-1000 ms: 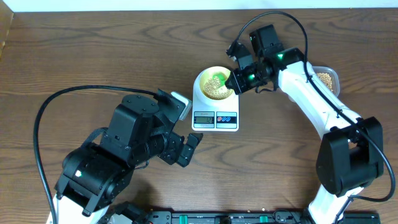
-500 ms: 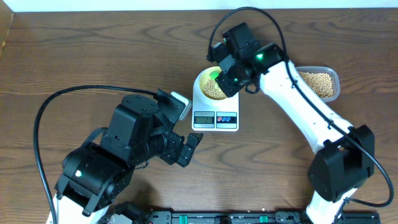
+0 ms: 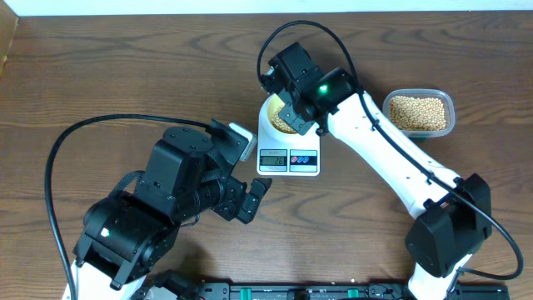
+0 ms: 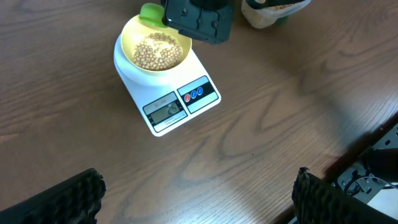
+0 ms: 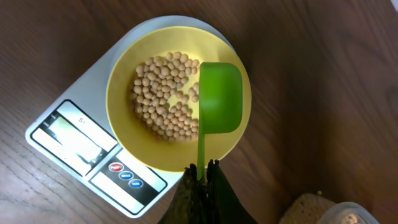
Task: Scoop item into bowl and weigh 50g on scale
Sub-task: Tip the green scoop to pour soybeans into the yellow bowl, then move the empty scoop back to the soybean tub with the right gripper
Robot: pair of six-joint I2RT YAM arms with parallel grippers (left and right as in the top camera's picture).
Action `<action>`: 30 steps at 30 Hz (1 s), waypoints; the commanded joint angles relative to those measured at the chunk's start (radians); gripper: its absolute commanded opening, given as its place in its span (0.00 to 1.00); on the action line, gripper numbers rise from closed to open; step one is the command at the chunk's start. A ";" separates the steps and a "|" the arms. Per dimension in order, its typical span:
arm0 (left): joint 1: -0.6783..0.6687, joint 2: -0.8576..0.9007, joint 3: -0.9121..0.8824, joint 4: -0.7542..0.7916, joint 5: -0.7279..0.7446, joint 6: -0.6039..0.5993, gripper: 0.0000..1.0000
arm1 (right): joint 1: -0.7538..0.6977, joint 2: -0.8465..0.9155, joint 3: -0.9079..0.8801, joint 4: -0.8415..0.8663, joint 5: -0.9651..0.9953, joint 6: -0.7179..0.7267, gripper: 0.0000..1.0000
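Beans (image 5: 163, 96): loose heap in bowl, on scale

Location: the tan beans lie in the pale yellow bowl (image 5: 115, 118), just ahead of and below the right gripper (image 5: 200, 171). They cover the bowl's floor, mostly on the side away from the scoop cup.

Bowl: it sits on the round platform of the white scale (image 5: 74, 121). The scale's grey display and its red and blue buttons lie to the left of the right fingertips in the wrist view. The reading is in the twenties.

Right gripper: its jaws are pinched tight on the thin handle of a green scoop (image 5: 219, 96). The cup reaches forward from the fingertips over the bowl's right half in the wrist view.

Left gripper (image 4: 199, 205): its jaws are spread wide with nothing between them. The scale and bowl are well ahead of it, up and to the left in its own view.

Other stock: a clear container (image 3: 419, 112) of more beans stands on the wooden table (image 3: 125, 75), well apart from the right gripper and beside its forearm.
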 commanded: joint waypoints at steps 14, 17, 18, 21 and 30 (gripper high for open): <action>0.003 0.000 0.006 0.000 -0.006 0.014 0.99 | -0.240 -0.069 0.182 -0.303 0.291 0.403 0.01; 0.003 0.000 0.006 0.000 -0.006 0.014 0.99 | -0.333 -0.069 0.180 -0.372 0.264 0.495 0.01; 0.003 0.000 0.006 0.000 -0.006 0.014 0.99 | -0.362 -0.069 0.178 -0.379 0.239 0.504 0.01; 0.003 0.000 0.006 0.000 -0.006 0.014 0.99 | -0.450 -0.069 0.173 -0.380 0.143 0.507 0.01; 0.003 0.000 0.006 0.000 -0.006 0.014 0.99 | -0.567 -0.062 0.036 -0.324 0.131 0.533 0.01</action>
